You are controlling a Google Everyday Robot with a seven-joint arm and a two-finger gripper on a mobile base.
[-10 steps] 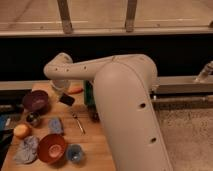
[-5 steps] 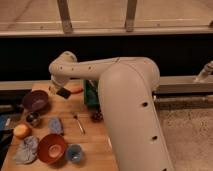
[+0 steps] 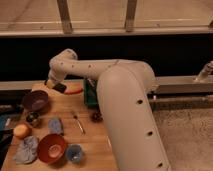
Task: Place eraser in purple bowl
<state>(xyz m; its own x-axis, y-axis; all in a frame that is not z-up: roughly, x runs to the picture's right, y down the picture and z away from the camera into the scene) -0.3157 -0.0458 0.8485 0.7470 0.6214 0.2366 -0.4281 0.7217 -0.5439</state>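
1. Eraser (image 3: pixel 60 88), a small black block, is clenched in the hand (image 3: pixel 56 86), which hangs above the far-left part of the counter (image 3: pixel 95 145).
2. Just down-left of the hand stands the purple bowl (image 3: pixel 36 101), with the eraser outside it.
3. An orange object (image 3: pixel 75 89) lies just right of the hand.
4. A bluish sponge pad (image 3: pixel 55 125) lies nearer the camera, well apart from the hand.
5. Farthest from the hand, an orange-red bowl (image 3: pixel 51 148) and a light-blue cup (image 3: pixel 75 153) stand side by side.
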